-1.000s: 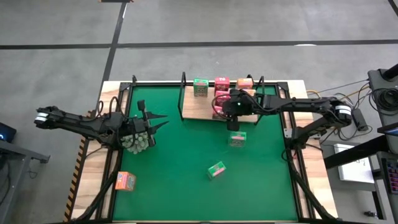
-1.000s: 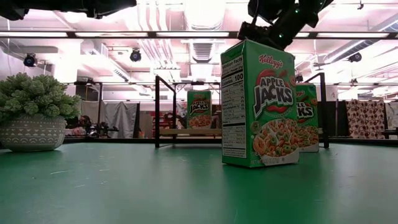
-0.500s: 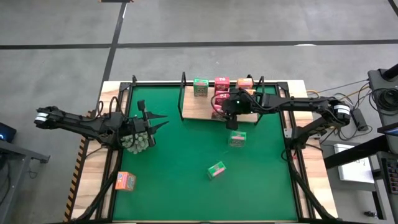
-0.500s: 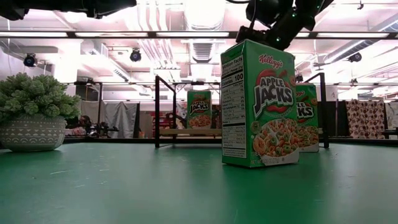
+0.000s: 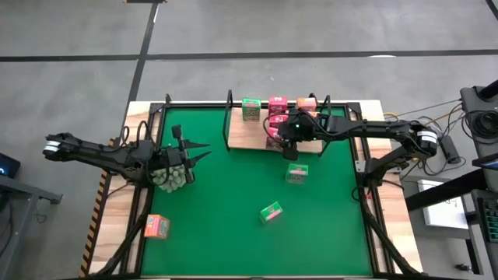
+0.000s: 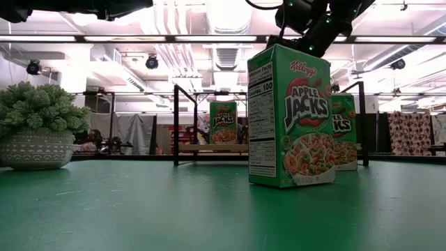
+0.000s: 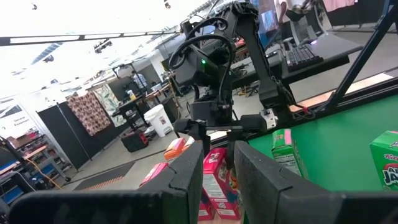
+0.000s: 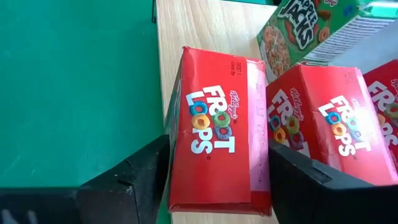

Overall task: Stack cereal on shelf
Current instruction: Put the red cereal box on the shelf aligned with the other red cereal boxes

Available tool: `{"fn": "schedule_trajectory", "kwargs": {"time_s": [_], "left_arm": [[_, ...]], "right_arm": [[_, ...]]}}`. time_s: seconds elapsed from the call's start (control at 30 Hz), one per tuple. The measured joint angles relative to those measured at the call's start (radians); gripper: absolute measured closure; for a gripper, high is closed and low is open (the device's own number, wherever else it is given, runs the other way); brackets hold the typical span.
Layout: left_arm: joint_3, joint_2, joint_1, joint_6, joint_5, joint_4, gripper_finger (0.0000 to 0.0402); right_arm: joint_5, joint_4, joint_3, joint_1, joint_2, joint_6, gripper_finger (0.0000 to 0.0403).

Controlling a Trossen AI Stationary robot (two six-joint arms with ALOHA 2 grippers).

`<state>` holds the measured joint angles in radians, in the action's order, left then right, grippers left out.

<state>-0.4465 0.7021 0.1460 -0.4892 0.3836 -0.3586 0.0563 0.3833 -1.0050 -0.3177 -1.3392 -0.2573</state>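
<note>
The shelf [image 5: 249,134] stands at the mat's far edge and carries a green pack [image 5: 250,108], pink-red packs [image 5: 278,103] and an orange pack [image 5: 306,103]. My right gripper [image 5: 289,141] is open over the shelf's front. Its fingers [image 8: 134,177] stand on either side of a pink-red Froot Loops pack [image 8: 217,143], which stands on the board beside another pink-red pack [image 8: 329,124]. Two green packs [image 5: 296,173] [image 5: 271,211] stand on the mat. An orange pack [image 5: 156,226] lies near the left edge. My left gripper [image 5: 194,152] is nearly closed and empty at the left. My right gripper comes at the pink-red pack from above, with one finger beside each of its broad sides [image 8: 171,155]. I cannot tell whether the fingers touch it. The pack stands on the shelf board.
A grey-green spiky ball plant in a pot [image 5: 173,175] sits under my left gripper and also shows in the low view [image 6: 38,132]. The shelf's black wire uprights [image 5: 229,117] stand at both ends of the board. Open mat lies at the near left.
My right gripper has sunk a little and drawn slightly toward the far edge, above the shelf's front. The packs have stayed where they were.
</note>
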Motion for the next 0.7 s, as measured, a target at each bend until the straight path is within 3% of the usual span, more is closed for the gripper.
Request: {"fn": "schedule_trajectory", "kwargs": {"time_s": [0.3,0.7], "left_arm": [[0.000,0.000,0.000,0.000,0.000,0.000,0.0326],[0.000,0.000,0.000,0.000,0.000,0.000,0.0326]], "right_arm": [[-0.002,0.026,-0.030,0.000,0.002,-0.005,0.0149],[-0.011,0.191,-0.255,0.029,0.003,0.067,0.0159]]}}
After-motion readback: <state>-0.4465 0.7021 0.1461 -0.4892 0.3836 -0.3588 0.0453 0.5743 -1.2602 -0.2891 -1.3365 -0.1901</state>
